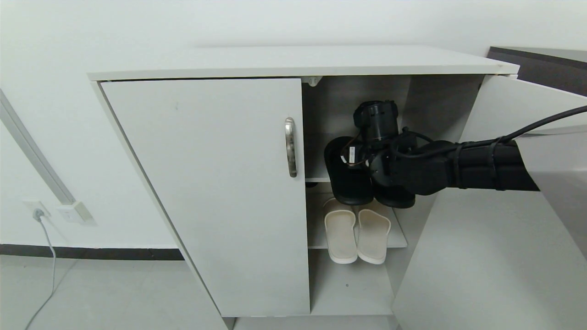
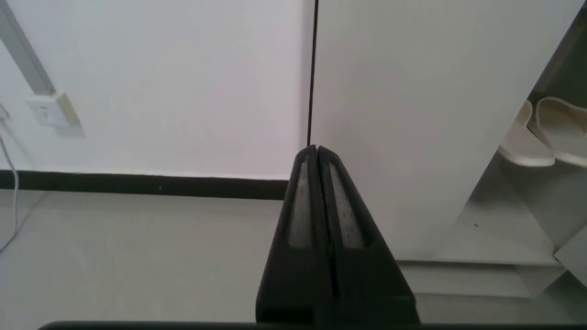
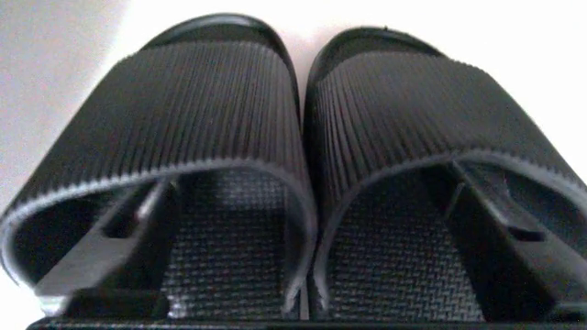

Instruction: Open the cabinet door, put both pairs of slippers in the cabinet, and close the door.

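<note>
The cabinet (image 1: 293,59) stands with its right door (image 1: 481,238) swung open and its left door (image 1: 206,183) shut. The white slippers (image 1: 355,231) already lie side by side on the lower shelf (image 1: 399,240). The right pincer (image 3: 310,211) has let go of the black slippers (image 1: 348,178) inside the opening, with one of its fingers (image 3: 124,234) still tucked under each strap. In the head view the pair rests on the upper shelf (image 1: 316,174), and its near ends stick out over that shelf's front edge, just above the white pair. The step in hand looks like leaving the black pair on the upper shelf. To do it well, the arm would now draw its open fingers out of the straps so that nothing shifts. The withdrawal probably calls for easing the fingers off the straps and backing out along the slippers' length, or a strap may catch and drag one off the shelf onto the white pair below. The left pincer (image 2: 316,211) hangs closed and empty back in front of the cabinet, well away from the work.
</note>
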